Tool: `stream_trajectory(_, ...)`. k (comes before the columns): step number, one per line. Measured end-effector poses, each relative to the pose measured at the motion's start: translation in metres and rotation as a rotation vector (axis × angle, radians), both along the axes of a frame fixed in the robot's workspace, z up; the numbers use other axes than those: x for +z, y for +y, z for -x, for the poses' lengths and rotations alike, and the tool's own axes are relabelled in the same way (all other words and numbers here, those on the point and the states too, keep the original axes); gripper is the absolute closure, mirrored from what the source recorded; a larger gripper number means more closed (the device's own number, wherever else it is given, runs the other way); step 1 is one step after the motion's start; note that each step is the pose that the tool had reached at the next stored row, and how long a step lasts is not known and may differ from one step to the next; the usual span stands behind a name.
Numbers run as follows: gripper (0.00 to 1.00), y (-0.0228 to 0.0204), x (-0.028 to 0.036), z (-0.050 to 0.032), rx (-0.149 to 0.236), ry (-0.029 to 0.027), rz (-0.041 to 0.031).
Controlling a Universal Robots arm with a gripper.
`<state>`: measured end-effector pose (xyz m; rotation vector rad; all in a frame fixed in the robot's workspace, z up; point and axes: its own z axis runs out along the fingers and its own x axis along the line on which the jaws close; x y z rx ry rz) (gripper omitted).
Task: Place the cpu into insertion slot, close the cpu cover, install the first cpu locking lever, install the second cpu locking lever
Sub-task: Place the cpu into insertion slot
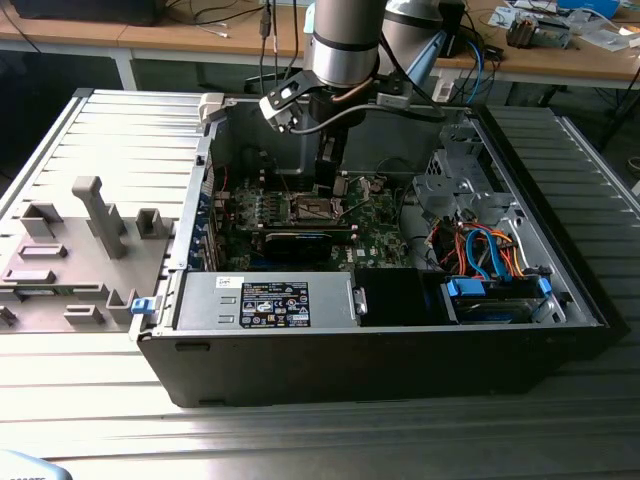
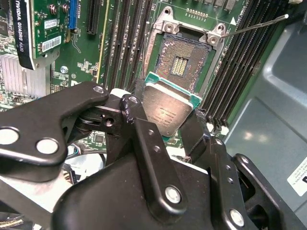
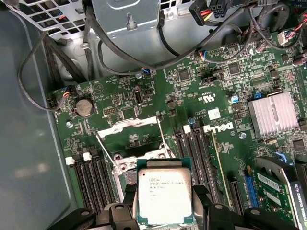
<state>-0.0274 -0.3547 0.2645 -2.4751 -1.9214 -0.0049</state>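
- Gripper (image 2: 165, 117): black two-finger unit on the arm (image 1: 340, 40), lowered inside the open computer case (image 1: 370, 350). It is clamped on the cpu, with one finger (image 2: 144, 139) on each of two opposite edges.
- Cpu (image 2: 165, 111): small flat square with a silvery-grey lid on a green substrate. It is held lid towards the camera in both wrist views and sits between the fingertips in the first wrist view (image 3: 164, 196). It is carried just above the motherboard (image 3: 216, 96) at the edge of the socket and is not seated.
- Insertion slot (image 2: 184, 62): square socket with a silvery rim. Its dark contact field is uncovered in the second wrist view and partly overlapped by the held chip.
- Cpu cover (image 3: 127, 127): thin silvery plate, swung back off the socket and lying beyond its far side.
- Locking levers: two thin wire rods, both raised clear of the socket (image 3: 103, 148) (image 3: 163, 136).
- Memory slots (image 2: 240, 62): long black rows flanking the socket on both sides.
- Heatsink (image 3: 273, 115): finned, silver, well apart from the socket.
- Coin battery (image 3: 85, 108): round, near the board's edge.
- Grey fixture tray (image 1: 80, 250): beside the case, on the exterior view's left.
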Motion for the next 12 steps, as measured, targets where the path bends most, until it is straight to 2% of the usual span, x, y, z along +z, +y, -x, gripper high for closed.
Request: stream_trajectory(12, 0.45, 0.0000, -0.0001, 0.0000, -0.019, 0.0000, 0.0000)
